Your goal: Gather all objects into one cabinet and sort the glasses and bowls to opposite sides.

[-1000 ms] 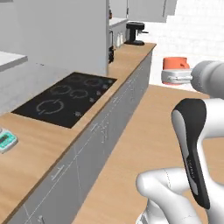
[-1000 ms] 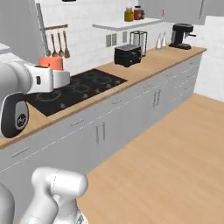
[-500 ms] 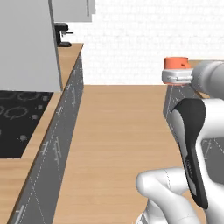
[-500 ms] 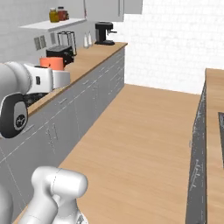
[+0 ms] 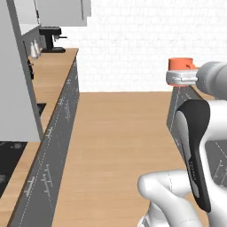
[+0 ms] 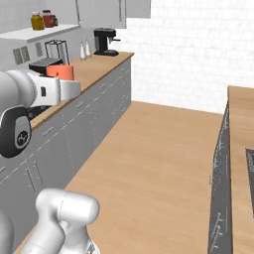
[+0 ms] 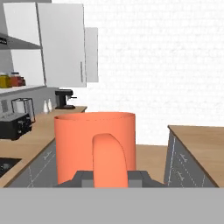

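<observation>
- So, the coral-orange mug (image 7: pixel 94 146) is up in the air, upright, handle toward the hand camera.
- The fingers (image 7: pixel 104 176) are pinching it at the base, out over the wooden floor (image 5: pixel 115 146), between the two tabletops (image 6: pixel 101 67).

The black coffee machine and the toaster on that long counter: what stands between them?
In the right base view, two white bottles and a wire rack stand between the coffee machine and the toaster.

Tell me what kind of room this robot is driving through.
A rendered kitchen, by the look of it: a black coffee machine and toaster sit on a long wooden counter over grey cabinet fronts, with wall cabinets above.
</observation>
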Tool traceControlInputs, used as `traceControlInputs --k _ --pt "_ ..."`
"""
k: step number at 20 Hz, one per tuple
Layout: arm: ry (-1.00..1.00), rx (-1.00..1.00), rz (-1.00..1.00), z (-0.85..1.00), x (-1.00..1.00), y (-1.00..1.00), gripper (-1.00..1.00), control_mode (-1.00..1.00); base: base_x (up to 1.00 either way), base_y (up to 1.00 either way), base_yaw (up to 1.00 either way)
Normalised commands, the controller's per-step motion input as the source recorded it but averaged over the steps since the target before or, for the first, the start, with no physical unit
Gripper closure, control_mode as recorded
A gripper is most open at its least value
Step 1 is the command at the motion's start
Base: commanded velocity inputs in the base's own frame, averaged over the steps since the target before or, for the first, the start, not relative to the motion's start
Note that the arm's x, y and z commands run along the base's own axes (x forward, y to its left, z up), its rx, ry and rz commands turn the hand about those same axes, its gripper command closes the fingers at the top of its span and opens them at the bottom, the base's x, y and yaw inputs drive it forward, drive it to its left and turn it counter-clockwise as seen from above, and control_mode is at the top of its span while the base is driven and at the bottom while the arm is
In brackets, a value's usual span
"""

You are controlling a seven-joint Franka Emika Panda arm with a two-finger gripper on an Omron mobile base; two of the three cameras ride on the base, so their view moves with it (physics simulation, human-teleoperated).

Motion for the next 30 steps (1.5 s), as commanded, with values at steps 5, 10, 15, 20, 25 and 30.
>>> traceControlInputs --k 5,10,15,20,25,30 --pt "0.00 0.00 0.00 0.00 0.00 0.00 1.00 1.00 1.00 0.00 0.00" --pt "0.00 0.00 0.00 0.00 0.00 0.00 1.00 1.00 1.00 0.00 0.00" --pt "0.00 0.00 0.00 0.00 0.00 0.00 1.00 1.00 1.00 0.00 0.00" --pt "0.00 0.00 0.00 0.00 0.00 0.00 1.00 1.00 1.00 0.00 0.00" --pt "0.00 0.00 0.00 0.00 0.00 0.00 1.00 1.00 1.00 0.00 0.00" --pt "0.00 0.00 0.00 0.00 0.00 0.00 1.00 1.00 1.00 0.00 0.00"
